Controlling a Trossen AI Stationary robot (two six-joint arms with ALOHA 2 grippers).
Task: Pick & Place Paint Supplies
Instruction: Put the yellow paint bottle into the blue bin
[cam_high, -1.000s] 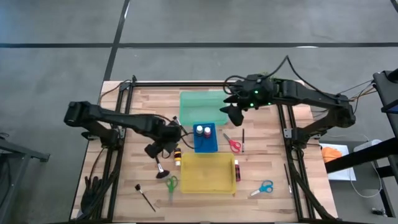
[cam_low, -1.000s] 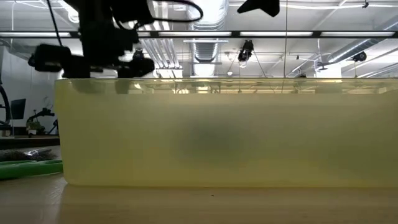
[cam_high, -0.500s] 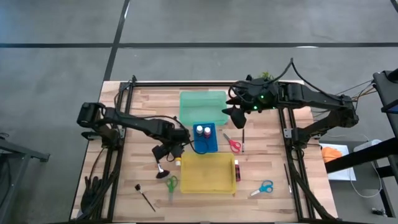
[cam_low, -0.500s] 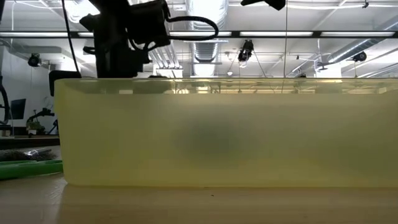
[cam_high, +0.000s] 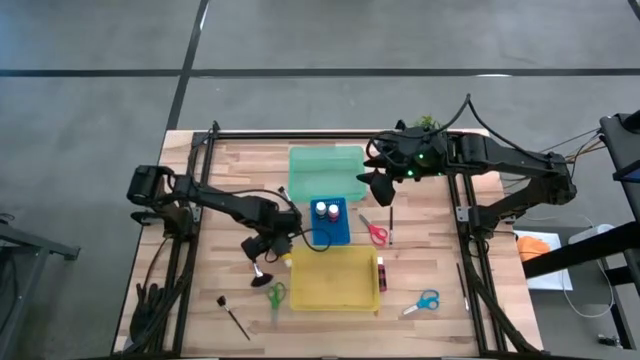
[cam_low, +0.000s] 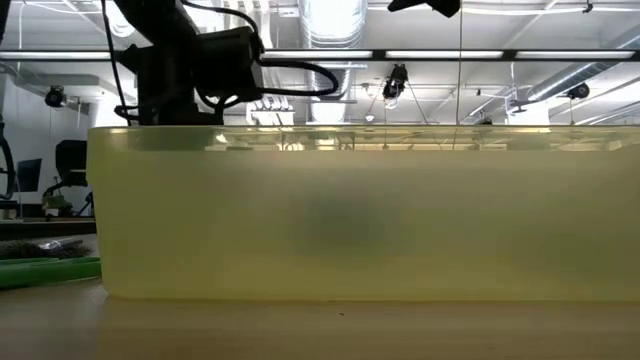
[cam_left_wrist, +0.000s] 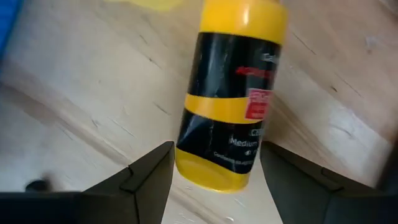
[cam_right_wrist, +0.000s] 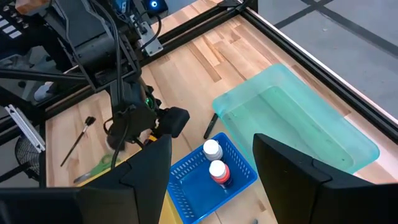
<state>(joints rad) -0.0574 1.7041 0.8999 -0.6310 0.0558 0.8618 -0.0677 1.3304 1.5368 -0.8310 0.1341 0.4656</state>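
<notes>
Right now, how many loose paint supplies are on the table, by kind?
Scissors: 3 (red scissors, green scissors, blue scissors)
Paint bottles: 4 (bottle pair in the blue tray, yellow bottle, magenta bottle)
Brushes: 3 that I can make out (near brush, middle brush, far brush)
Total: 10

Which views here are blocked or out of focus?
Low view: the yellow tray sits right at the lens, a blurred wall hiding the table. Left wrist view: the yellow-and-black paint bottle is close and soft, its label partly unreadable. High and right wrist views are clear.
</notes>
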